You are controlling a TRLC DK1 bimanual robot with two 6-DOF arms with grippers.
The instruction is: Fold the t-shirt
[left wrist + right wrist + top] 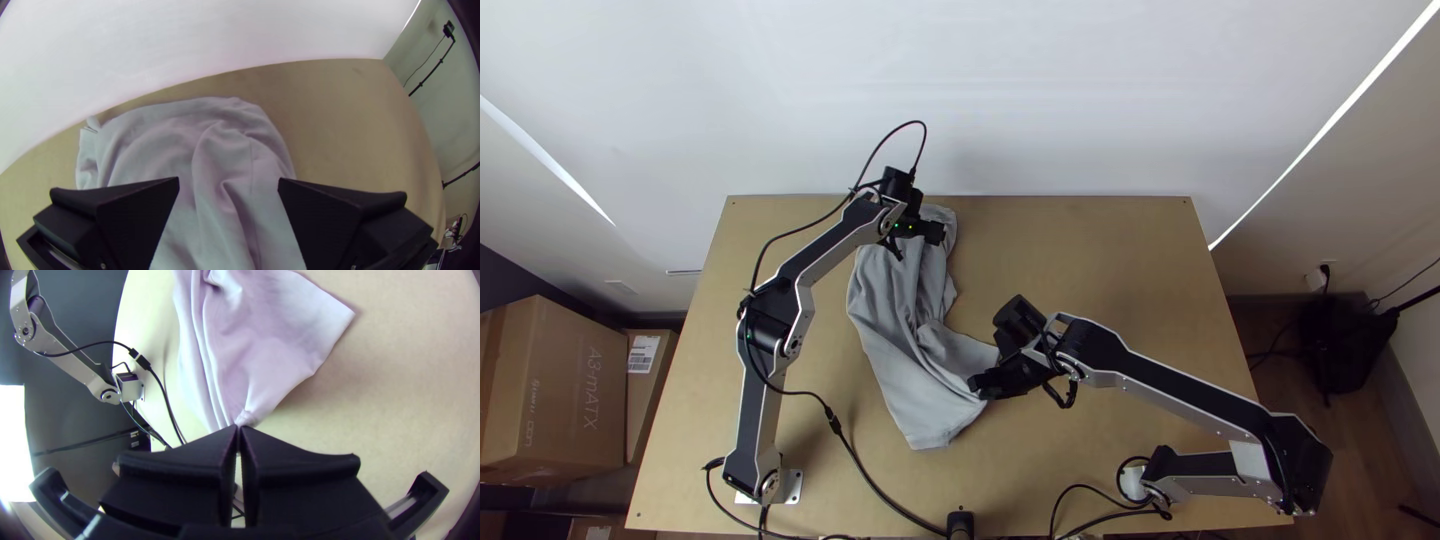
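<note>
White wall (1040, 100), one, beyond light wooden table (1100, 260); cardboard boxes (560, 390), left; brown floor (1380, 450) and wall socket (1329, 264), right.

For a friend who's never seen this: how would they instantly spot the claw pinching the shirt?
On the light wooden table lies a rumpled grey t-shirt. At its right edge, toward the arms' bases, is the right gripper, black and flat-fingered. It is shut on gathered cloth; the left gripper stands open over the far end.

T-shirt (270, 345) tight in end effector (979, 385)
</note>
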